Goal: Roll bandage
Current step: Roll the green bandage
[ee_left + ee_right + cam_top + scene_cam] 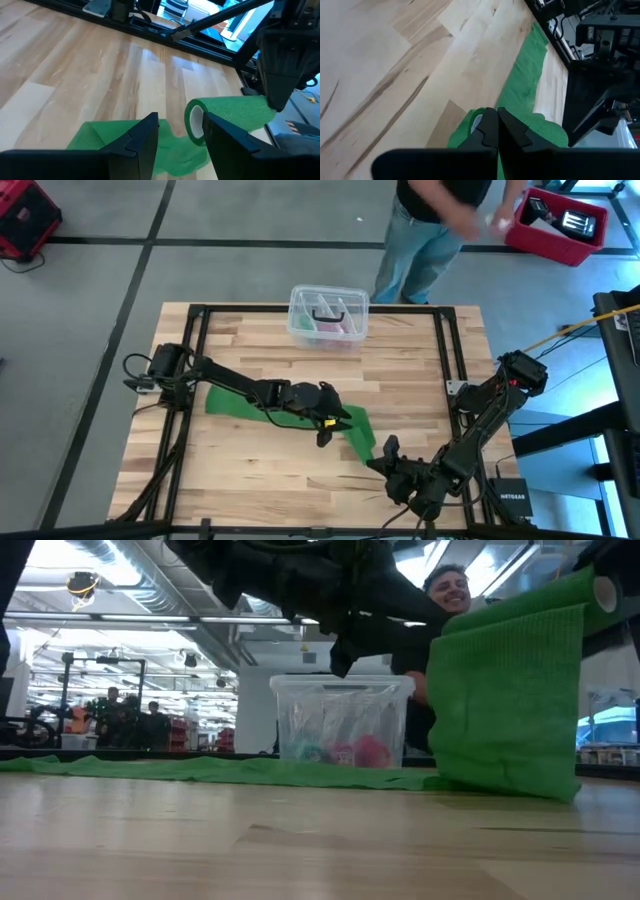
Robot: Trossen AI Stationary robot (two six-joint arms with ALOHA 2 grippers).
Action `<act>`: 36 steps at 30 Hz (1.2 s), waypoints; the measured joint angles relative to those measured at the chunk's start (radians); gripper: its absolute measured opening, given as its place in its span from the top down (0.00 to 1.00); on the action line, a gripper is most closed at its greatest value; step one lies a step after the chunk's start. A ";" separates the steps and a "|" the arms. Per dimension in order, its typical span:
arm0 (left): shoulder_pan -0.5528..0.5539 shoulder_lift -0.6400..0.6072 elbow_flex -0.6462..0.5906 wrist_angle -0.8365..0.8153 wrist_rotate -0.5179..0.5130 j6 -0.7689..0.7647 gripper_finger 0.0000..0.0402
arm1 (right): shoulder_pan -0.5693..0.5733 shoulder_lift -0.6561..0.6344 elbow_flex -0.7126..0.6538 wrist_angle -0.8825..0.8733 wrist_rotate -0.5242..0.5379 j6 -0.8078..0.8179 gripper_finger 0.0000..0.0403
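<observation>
Tension matters — our right gripper [496, 131] clamps the bandage [355, 430] roll; left gripper [181, 137] hovers unclenched — we keep wraps aligned.

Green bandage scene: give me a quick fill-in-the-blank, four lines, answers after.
1. The bright green elastic fabric bandage lies partly unrolled on the ____ table.
2. The right gripper is ____ on the bandage's rolled end.
3. The left gripper hovers over the strip with fingers ____.
4. The clear plastic box sits at the table's ____ edge.

Answers: wooden; shut; open; far
</observation>
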State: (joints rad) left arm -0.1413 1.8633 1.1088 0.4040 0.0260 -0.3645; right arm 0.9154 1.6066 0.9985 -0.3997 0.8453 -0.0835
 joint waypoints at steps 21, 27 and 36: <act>0.000 0.000 0.000 0.026 0.144 -0.002 0.63 | 0.000 0.000 0.000 0.009 0.000 -0.079 1.00; 0.000 0.000 0.000 0.018 0.146 -0.023 0.63 | 0.000 0.000 0.000 0.010 0.017 -0.125 1.00; -0.003 0.000 -0.001 0.042 0.218 -0.031 0.63 | -0.010 0.000 0.000 0.011 0.009 -0.168 1.00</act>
State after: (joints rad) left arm -0.1440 1.8633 1.1076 0.4458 0.2441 -0.3953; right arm 0.9058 1.6066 0.9989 -0.3892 0.8543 -0.2518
